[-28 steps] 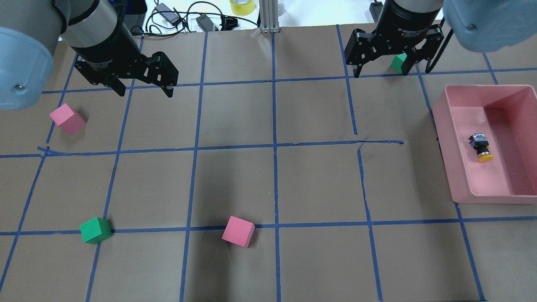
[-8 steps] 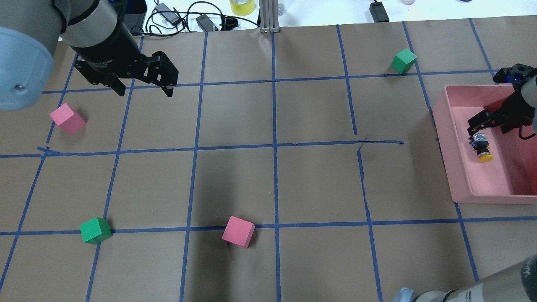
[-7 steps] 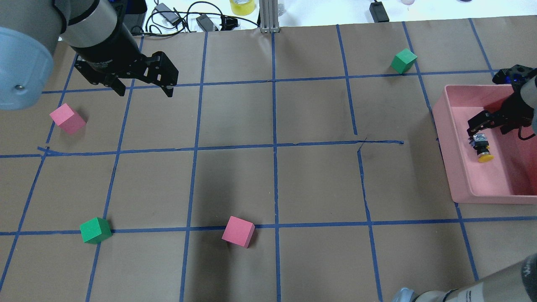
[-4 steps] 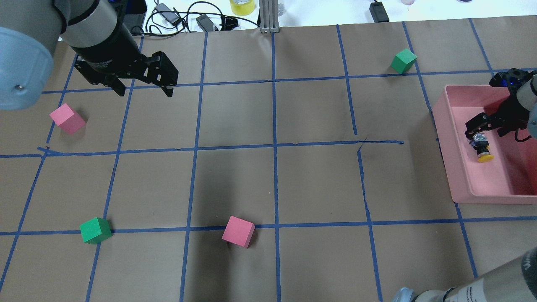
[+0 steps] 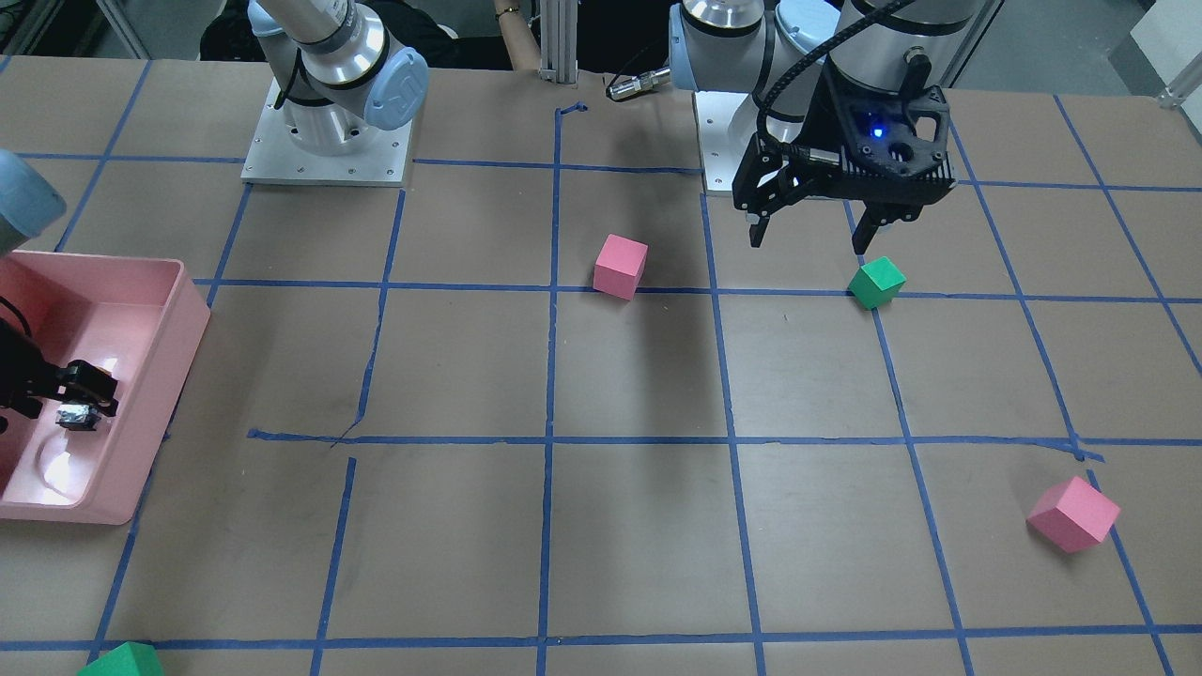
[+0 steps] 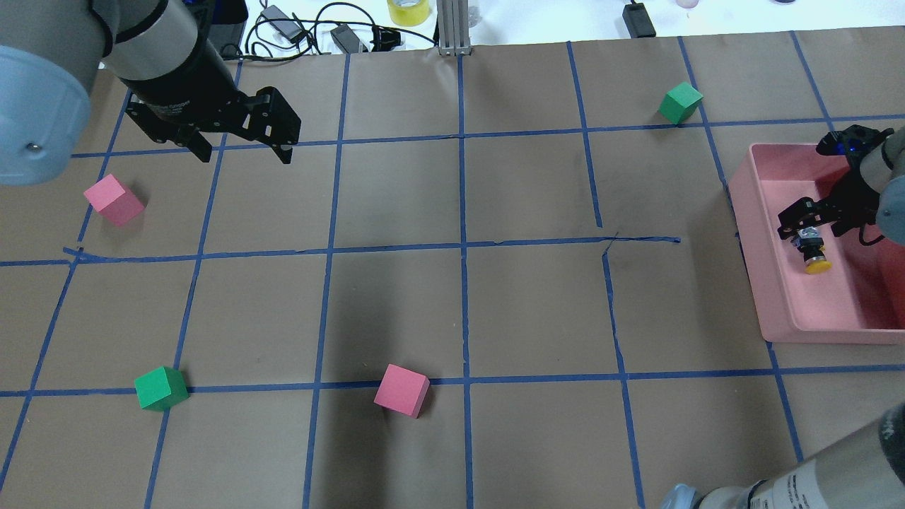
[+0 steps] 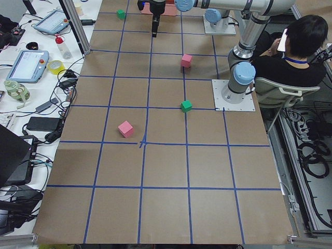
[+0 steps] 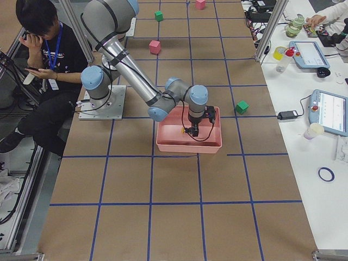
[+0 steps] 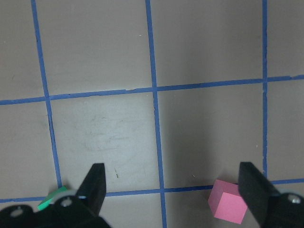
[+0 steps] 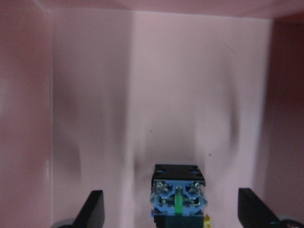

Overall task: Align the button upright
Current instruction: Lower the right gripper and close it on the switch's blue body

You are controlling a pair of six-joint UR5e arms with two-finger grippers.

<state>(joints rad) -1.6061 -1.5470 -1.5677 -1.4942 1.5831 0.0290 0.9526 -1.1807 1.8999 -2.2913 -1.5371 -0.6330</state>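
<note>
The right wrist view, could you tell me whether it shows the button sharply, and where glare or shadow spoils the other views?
Right wrist view: the button is sharp, the bin walls soft with dim shadow bands. Front-facing view: glare whitens part of the bin floor. Overhead view: broad soft shadows darken the table.

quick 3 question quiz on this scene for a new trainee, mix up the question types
1. True or false: the button stands upright in the pink tray.
2. The right pincer is: A) shut on the button; B) open, one finger on either side of it; C) outside the tray.
3. Fill in: the left pincer holds ___.

Key: 1 false, it lies on its side; 2 B; 3 nothing.
</note>
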